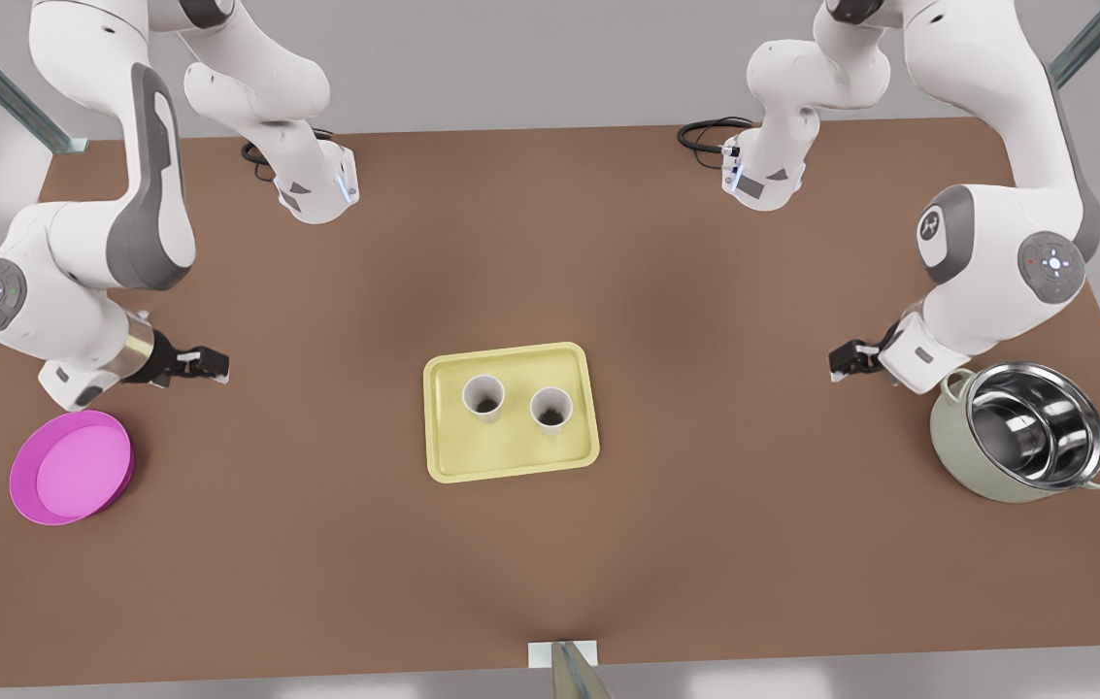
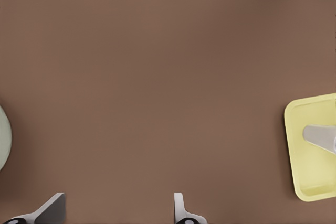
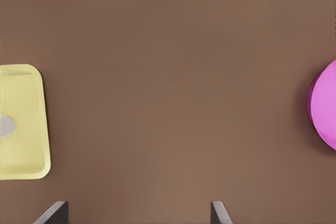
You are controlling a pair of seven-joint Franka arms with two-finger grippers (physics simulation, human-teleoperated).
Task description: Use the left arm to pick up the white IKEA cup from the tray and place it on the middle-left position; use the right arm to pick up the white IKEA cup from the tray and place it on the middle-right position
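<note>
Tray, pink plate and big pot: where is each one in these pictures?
tray [image 1: 511, 449]: front view, bare floor beside the cups.
magenta plate [image 1: 72, 468]: front view, its flat middle.
pot [image 1: 959, 449]: front view, pale green outer wall.

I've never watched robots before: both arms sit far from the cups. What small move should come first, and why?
Probably the left gripper, open beside the pot, should swing toward the tray until it is above the nearer cup. That cup and the other cup stand upright there, untouched. The right gripper, also open, waits near the magenta plate.
</note>
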